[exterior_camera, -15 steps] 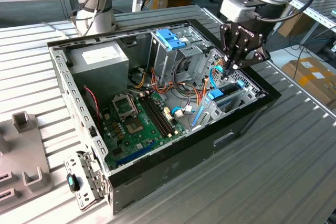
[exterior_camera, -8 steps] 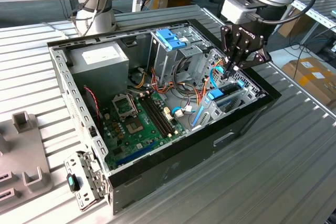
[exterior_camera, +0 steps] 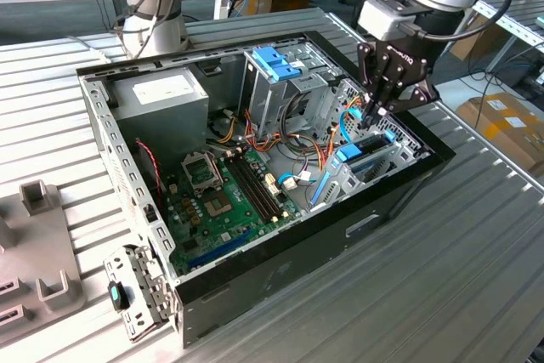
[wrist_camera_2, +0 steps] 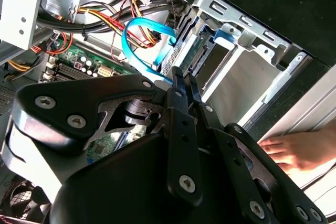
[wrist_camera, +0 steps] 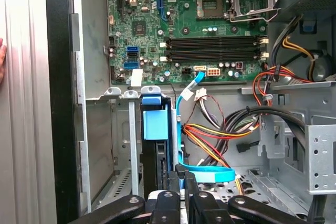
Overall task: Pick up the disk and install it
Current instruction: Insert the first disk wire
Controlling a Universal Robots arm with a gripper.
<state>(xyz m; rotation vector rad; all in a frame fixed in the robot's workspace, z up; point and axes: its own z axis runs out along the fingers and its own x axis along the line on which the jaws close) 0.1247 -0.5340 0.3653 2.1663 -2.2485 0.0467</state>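
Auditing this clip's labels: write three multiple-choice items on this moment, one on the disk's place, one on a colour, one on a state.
1. Where is the disk? A. on the table; B. in the drive bay under the gripper; C. atop the power supply.
2. Its carrier's colour? A. red; B. yellow; C. light blue.
3. The computer case is: A. open; B. closed; C. upside down.
Key: 1 B, it stands inside the bay; 2 C, its tab and rail are light blue; 3 A, the motherboard lies exposed.
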